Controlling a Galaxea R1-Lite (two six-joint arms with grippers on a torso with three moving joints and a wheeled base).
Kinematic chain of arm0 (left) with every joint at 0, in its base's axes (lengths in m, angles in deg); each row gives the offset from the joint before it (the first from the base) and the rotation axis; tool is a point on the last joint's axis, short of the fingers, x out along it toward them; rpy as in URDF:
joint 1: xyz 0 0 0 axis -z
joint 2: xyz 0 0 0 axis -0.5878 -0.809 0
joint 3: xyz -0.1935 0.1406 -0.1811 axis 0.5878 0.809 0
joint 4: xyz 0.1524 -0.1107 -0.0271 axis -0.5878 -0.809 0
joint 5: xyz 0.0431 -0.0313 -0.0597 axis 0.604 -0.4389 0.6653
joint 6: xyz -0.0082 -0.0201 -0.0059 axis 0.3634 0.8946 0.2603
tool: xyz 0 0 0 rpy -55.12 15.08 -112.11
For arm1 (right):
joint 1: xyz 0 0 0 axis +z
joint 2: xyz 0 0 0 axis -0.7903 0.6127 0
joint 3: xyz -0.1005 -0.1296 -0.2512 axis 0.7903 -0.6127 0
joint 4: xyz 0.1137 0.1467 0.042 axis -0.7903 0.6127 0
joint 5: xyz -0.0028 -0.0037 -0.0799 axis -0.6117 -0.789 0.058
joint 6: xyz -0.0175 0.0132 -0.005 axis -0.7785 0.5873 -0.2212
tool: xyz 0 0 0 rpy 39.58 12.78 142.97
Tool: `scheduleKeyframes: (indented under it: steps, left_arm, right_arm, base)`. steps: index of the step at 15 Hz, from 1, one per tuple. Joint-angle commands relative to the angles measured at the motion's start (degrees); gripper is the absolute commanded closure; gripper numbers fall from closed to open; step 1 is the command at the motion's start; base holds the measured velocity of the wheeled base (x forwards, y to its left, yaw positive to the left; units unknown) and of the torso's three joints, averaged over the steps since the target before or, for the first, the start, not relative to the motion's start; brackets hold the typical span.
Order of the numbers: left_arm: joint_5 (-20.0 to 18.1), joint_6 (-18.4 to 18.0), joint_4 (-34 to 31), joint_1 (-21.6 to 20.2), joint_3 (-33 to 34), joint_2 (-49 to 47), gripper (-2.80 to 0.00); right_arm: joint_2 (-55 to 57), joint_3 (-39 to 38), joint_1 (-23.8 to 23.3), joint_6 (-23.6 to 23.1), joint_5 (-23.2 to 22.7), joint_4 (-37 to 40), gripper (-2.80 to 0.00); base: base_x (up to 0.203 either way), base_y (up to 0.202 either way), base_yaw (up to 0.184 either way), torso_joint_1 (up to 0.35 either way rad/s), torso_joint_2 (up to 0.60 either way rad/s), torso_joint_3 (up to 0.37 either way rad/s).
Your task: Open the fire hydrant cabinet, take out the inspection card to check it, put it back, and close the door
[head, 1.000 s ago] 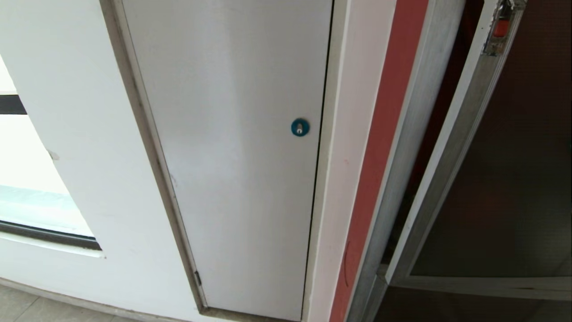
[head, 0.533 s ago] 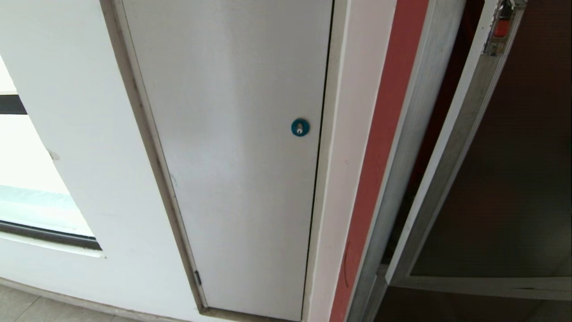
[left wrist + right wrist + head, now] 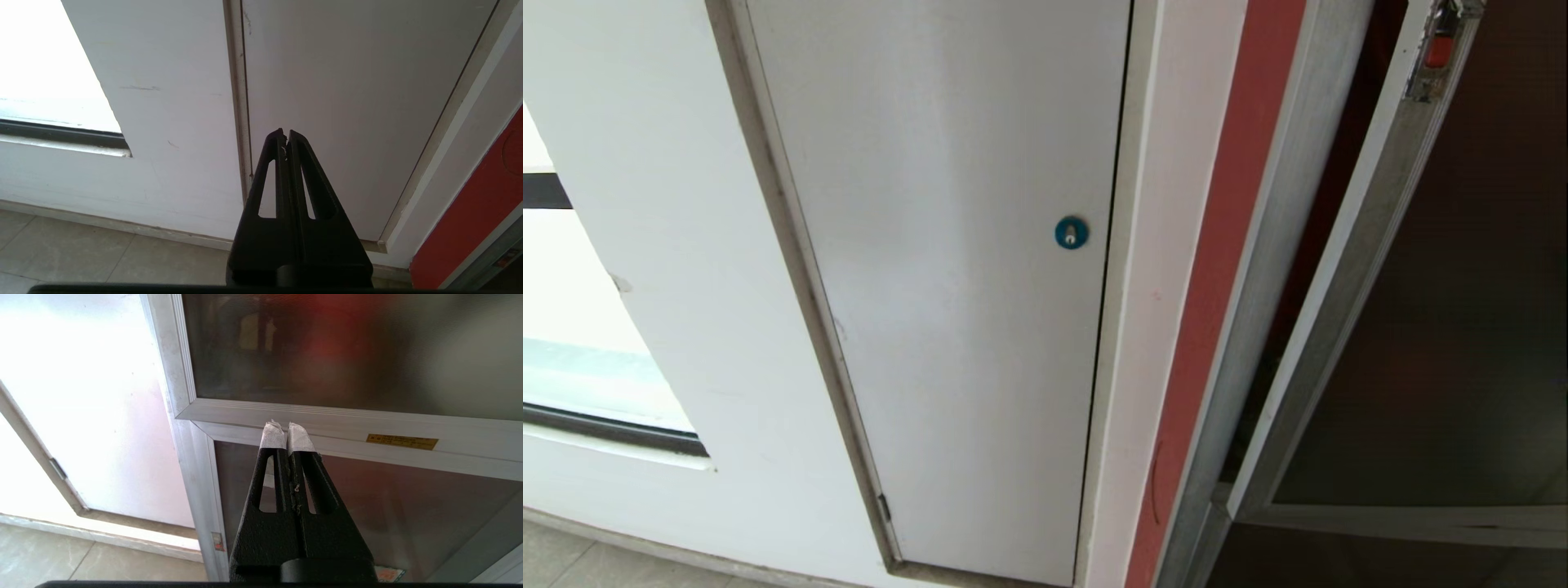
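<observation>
Apparently door point(image 3: 347, 351) is ajar, ahead of right gripper point(image 3: 286, 428), pinched empty like left gripper point(image 3: 285, 132); full opening is needed next.

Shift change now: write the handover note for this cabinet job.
Left hand: shut, empty, idle before the grey-white panel.
Right hand: shut, empty, in front of the door frame's lower rail.
The door stands slightly ajar from the fire hydrant cabinet; latch on its left edge.
Inspection card: not in view.
Left: push the door fully shut; whether the card is back inside cannot be told.
</observation>
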Motion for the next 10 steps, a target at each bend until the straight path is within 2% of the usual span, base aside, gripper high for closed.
scheduleKeyframes:
  steps: [1,10]
  left_arm:
    - [0.1,0.0,0.0,-0.1,0.3,0.0,0.0]
    - [0.0,0.0,0.0,0.0,0.3,-0.1,0.0]
  right_arm:
    - [-0.1,0.0,0.0,0.3,0.0,0.0,0.0]
    - [-0.1,0.0,0.0,0.3,0.0,0.0,0.0]
  base:
    - [0.0,0.0,0.0,0.0,0.0,0.0]
    - [0.0,0.0,0.0,0.0,0.0,0.0]
